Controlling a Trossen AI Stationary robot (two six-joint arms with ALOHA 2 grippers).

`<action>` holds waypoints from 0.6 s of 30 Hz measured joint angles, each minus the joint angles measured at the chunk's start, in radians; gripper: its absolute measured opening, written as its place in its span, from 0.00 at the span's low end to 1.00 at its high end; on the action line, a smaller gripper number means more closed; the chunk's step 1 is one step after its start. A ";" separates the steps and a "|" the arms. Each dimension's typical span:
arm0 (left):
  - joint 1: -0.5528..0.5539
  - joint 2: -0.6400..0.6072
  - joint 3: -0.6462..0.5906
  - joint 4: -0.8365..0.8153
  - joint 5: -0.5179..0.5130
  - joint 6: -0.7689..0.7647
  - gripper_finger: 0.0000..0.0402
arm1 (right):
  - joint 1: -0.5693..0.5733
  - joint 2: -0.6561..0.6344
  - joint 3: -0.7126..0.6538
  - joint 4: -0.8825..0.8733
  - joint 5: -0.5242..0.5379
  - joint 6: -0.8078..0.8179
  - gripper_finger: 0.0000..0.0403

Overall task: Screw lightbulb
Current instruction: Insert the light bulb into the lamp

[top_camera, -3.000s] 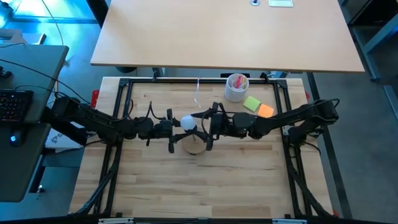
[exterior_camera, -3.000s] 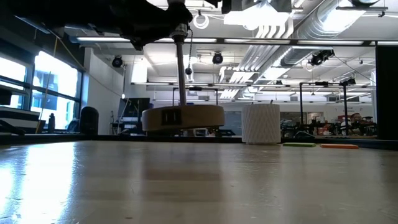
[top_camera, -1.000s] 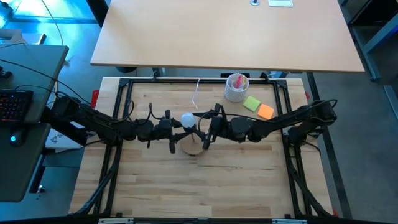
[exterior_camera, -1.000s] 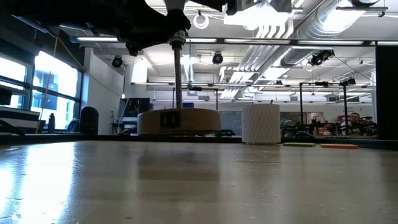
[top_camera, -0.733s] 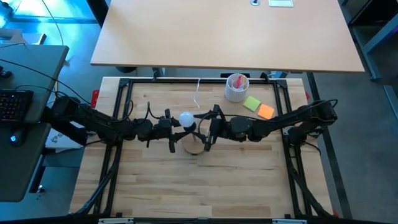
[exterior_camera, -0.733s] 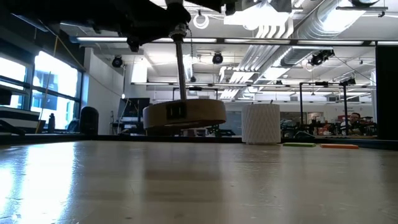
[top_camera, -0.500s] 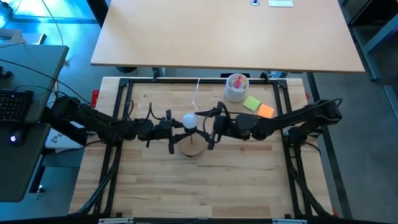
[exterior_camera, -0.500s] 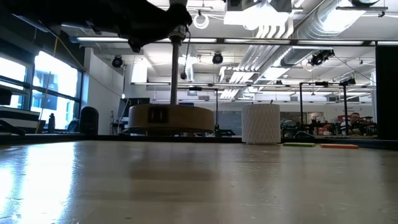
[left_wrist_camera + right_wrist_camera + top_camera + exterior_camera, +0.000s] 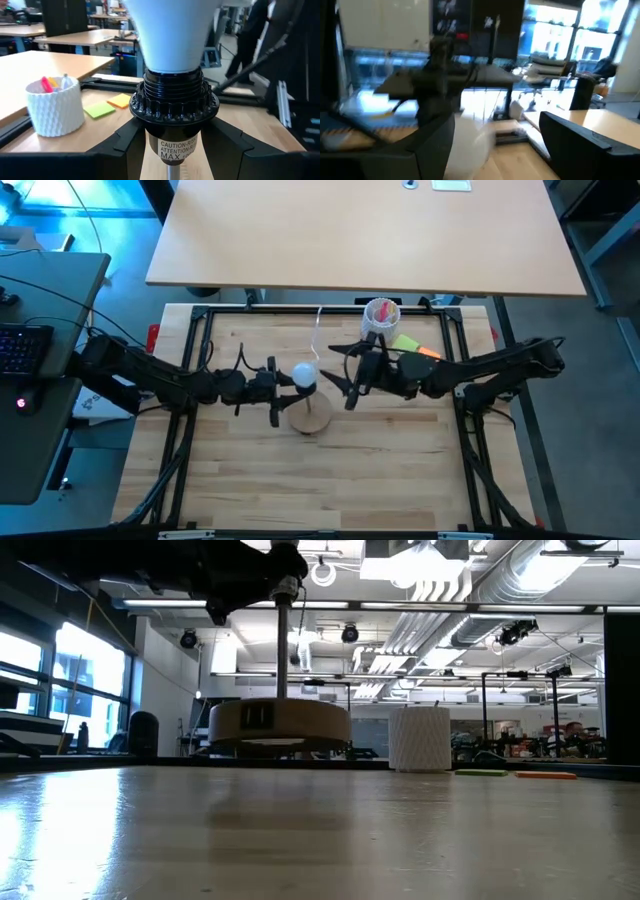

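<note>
**Wooden tabletop, bulb seated in socket**

Wooden tabletop [image 9: 250, 470], round lamp base [image 9: 311, 420] held in the air above it. Lightbulb [image 9: 303, 376] upright in black socket [image 9: 174, 107], socket clamped between left gripper [image 9: 277, 383] jaws. Right gripper [image 9: 345, 379] just beside bulb, apart from it, jaws spread and empty. White ribbed cup [image 9: 380, 321] near the far edge.

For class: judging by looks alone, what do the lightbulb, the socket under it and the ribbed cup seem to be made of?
Lightbulb: smooth, matte white shell, probably frosted glass or plastic; the look leaves it open.
Socket: glossy black, moulded ridges and a printed caution label, likely plastic.
Ribbed cup: matte white with a fine woven-like ridged texture, possibly printed plastic.
</note>
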State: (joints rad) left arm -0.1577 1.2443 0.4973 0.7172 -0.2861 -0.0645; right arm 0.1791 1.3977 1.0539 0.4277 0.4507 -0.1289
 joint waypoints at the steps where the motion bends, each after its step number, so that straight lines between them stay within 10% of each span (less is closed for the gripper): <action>1: 0.003 -0.006 -0.001 0.001 -0.001 -0.002 0.39 | 0.006 -0.013 0.003 -0.035 -0.008 -0.002 0.72; 18: -0.015 -0.033 0.159 -0.243 -0.074 0.025 0.39 | 0.057 -0.087 0.026 -0.145 -0.044 -0.004 0.72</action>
State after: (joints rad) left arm -0.1722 1.2110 0.6560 0.4742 -0.3596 -0.0397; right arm 0.2359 1.3106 1.0798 0.2822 0.4065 -0.1332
